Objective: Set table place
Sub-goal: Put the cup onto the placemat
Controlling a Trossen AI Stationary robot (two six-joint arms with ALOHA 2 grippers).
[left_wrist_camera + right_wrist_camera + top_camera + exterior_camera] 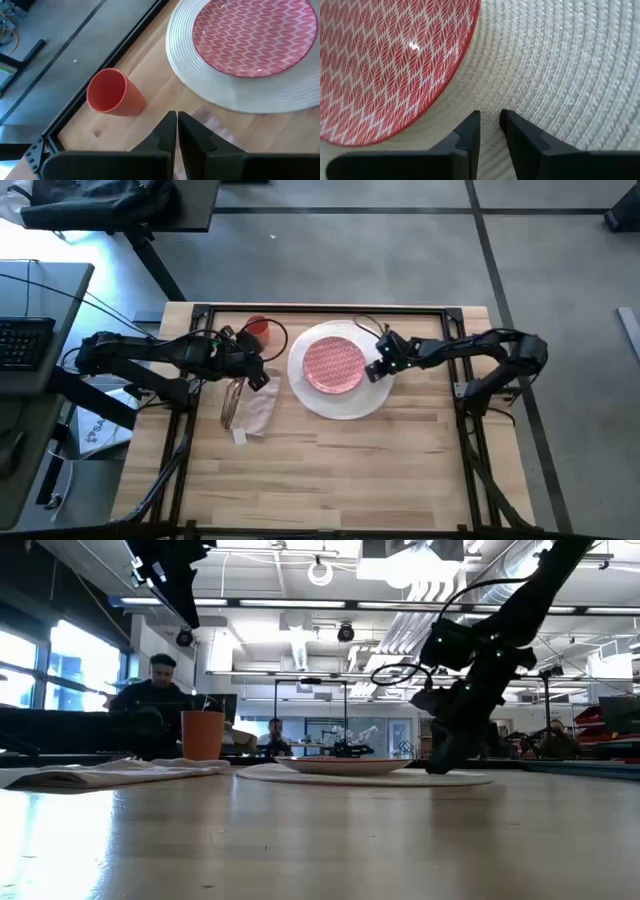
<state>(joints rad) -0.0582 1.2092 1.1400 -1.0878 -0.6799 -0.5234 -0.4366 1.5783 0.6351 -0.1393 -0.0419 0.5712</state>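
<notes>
On the light-wood table (pixel 400 450), a large white round placemat (pixel 345 402) sits just behind the centre with a smaller red-patterned plate (pixel 333 365) resting on top of it, slightly toward the white placemat's 11 o'clock. The right gripper (pixel 375 370) is down at the white placemat's 3 o'clock rim, just beside the red plate; the right wrist view shows its two dark fingers (pixel 465 137) only a narrow gap apart over the ribbed white surface, with nothing held between them. The left gripper (pixel 262 376) hangs at the placemat's 9 o'clock, over the far end of the pale pink napkin (pixel 255 413), fingers (pixel 165 135) pressed almost together and empty (a sliver of pink cloth shows just beyond their tips). Copper-coloured cutlery (pixel 231 402) lies along the napkin's left edge, though which pieces they are cannot be made out. The small orange cup (pixel 257 330) stands upright at the white placemat's 10 o'clock, near the table's back rail and apart from both placemat and plate. In the low view, people sit at desks in the room behind.
</notes>
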